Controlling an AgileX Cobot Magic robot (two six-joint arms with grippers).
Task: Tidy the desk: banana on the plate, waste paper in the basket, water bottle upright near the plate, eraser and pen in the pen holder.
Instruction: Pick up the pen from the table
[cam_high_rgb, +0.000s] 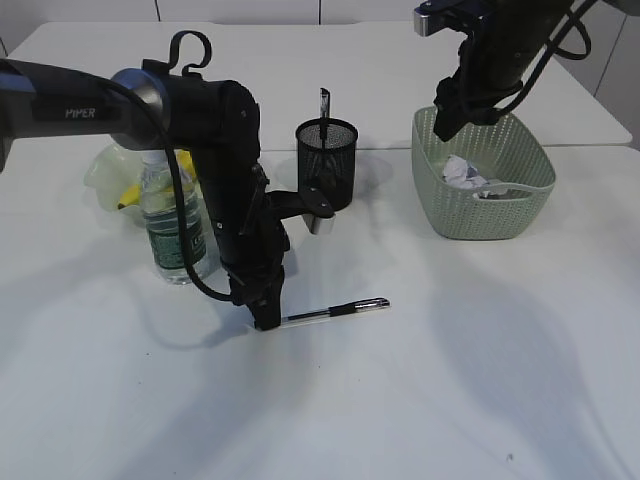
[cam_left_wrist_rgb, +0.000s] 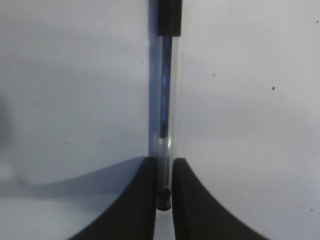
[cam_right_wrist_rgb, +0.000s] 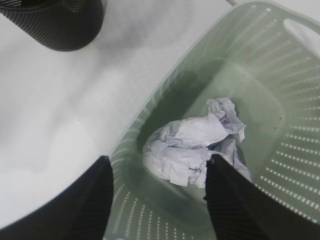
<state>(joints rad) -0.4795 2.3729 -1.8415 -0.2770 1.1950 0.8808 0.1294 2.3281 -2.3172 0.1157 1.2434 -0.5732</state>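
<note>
A clear pen (cam_high_rgb: 335, 311) with a black cap lies on the white desk. My left gripper (cam_high_rgb: 266, 322) is down at its left end, jaws shut on the pen barrel (cam_left_wrist_rgb: 163, 125). My right gripper (cam_high_rgb: 447, 118) hangs open above the green basket (cam_high_rgb: 520, 215), where the crumpled waste paper (cam_high_rgb: 468, 174) lies; it also shows in the right wrist view (cam_right_wrist_rgb: 192, 142). The water bottle (cam_high_rgb: 173, 225) stands upright beside the plate (cam_high_rgb: 105, 172) with the banana (cam_high_rgb: 130, 195). The black mesh pen holder (cam_high_rgb: 327, 160) stands behind. The eraser is not visible.
A small metal block (cam_high_rgb: 320, 222) on the left arm's wrist shows in front of the pen holder. The left arm crosses in front of the bottle and plate. The pen holder's rim (cam_right_wrist_rgb: 55, 25) shows at the top left of the right wrist view.
</note>
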